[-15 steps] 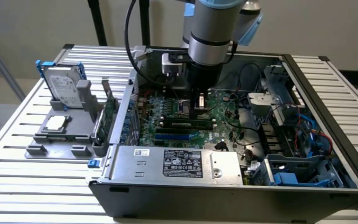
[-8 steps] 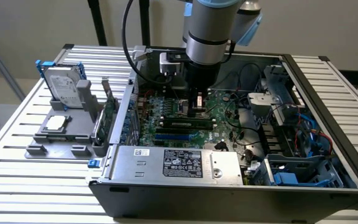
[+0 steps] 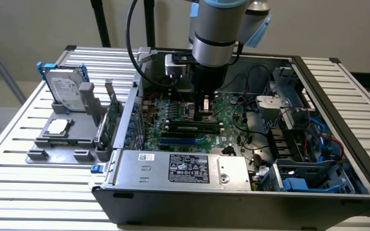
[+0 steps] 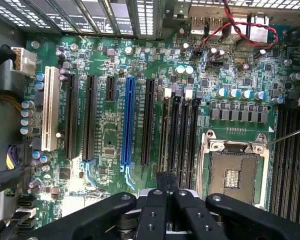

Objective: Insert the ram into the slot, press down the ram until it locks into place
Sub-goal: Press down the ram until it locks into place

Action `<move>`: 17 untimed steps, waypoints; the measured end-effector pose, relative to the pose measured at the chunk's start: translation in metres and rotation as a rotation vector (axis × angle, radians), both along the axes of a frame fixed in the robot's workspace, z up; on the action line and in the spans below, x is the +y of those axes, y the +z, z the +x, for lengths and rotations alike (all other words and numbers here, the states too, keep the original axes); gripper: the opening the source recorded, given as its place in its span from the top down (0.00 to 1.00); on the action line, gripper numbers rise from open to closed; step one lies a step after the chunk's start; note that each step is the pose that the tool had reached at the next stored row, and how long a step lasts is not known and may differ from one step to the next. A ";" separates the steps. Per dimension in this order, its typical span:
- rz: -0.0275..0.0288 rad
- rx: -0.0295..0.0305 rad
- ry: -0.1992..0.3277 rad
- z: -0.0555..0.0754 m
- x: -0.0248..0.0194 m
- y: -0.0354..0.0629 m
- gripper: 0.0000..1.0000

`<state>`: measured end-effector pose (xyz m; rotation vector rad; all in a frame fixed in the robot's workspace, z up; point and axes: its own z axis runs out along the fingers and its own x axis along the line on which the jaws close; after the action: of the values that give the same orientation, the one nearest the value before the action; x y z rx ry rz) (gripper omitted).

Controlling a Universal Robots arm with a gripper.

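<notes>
The ram (image 3: 194, 127) is a long thin stick lying level in the memory slots of the motherboard (image 3: 172, 113), inside the open computer case (image 3: 339, 120). My gripper (image 3: 204, 114) hangs straight down just above the ram's middle, close to its top edge; whether it touches is unclear. In the wrist view the gripper (image 4: 167, 182) has its black fingers pressed together over the row of black memory slots (image 4: 180, 135), with nothing between them. There I cannot tell the edge-on ram from the slots.
A grey fixture (image 3: 56, 139) on the exterior view's left carries a hard drive (image 3: 66, 91) and an upright green expansion card (image 3: 111, 120). The power supply (image 3: 185, 166) fills the case's near side. The CPU socket (image 4: 232, 172), blue slot (image 4: 128, 122) and loose cables (image 3: 249, 139) surround the slots.
</notes>
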<state>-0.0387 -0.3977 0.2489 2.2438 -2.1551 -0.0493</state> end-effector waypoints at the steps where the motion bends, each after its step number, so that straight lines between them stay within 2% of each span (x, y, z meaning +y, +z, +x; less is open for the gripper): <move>1: 0.0000 0.0000 0.000 0.000 0.0000 0.0000 0.89; 6: -0.0009 -0.0007 0.000 0.000 0.0004 -0.0006 0.89; 10: -0.0008 -0.0056 0.000 0.000 0.0011 -0.0079 0.89; 17: -0.0012 -0.0060 0.000 -0.001 0.0019 -0.0181 0.89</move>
<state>-0.0395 -0.3957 0.2308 2.2462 -2.1574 -0.0413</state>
